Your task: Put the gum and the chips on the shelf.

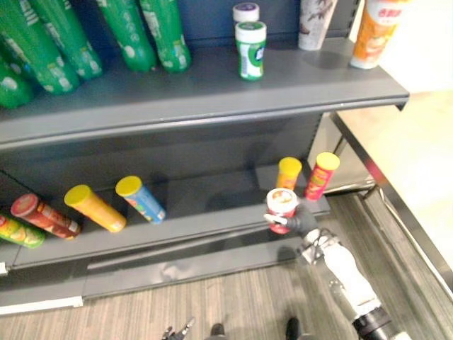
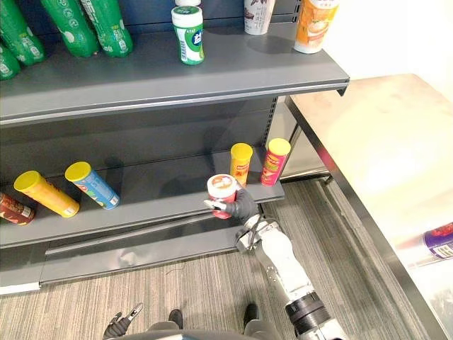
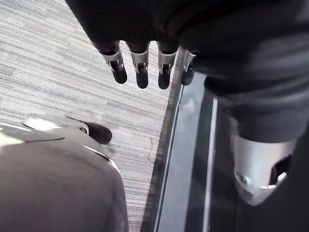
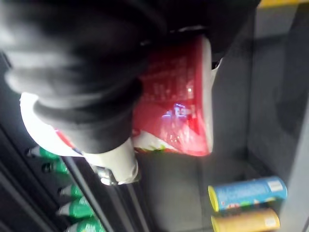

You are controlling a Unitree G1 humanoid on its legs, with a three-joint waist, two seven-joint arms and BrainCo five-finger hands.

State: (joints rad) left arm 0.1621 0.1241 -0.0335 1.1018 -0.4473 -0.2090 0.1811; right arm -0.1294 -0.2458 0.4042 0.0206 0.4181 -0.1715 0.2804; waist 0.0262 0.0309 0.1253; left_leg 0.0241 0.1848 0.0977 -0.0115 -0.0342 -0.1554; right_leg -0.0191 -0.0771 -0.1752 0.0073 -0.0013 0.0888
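My right hand (image 1: 302, 220) is shut on a red chips can (image 1: 282, 205) with a white lid, seen close up in the right wrist view (image 4: 178, 106). The can is held upright at the front edge of the lower shelf (image 1: 212, 223), just in front of an orange can (image 1: 288, 172) and a red can (image 1: 322, 174), both yellow-lidded. A green-and-white gum bottle (image 1: 250, 49) stands on the upper shelf (image 1: 212, 106), with a purple-lidded one (image 1: 245, 12) behind it. My left hand (image 3: 140, 67) hangs low over the floor, fingers straight and holding nothing.
Several green bottles stand at the upper shelf's left; a white cup (image 1: 315, 21) and an orange cup (image 1: 375, 32) stand at its right. Yellow (image 1: 95, 207), blue (image 1: 140, 199) and red (image 1: 46, 216) cans stand on the lower shelf. A table (image 2: 368, 142) stands at the right.
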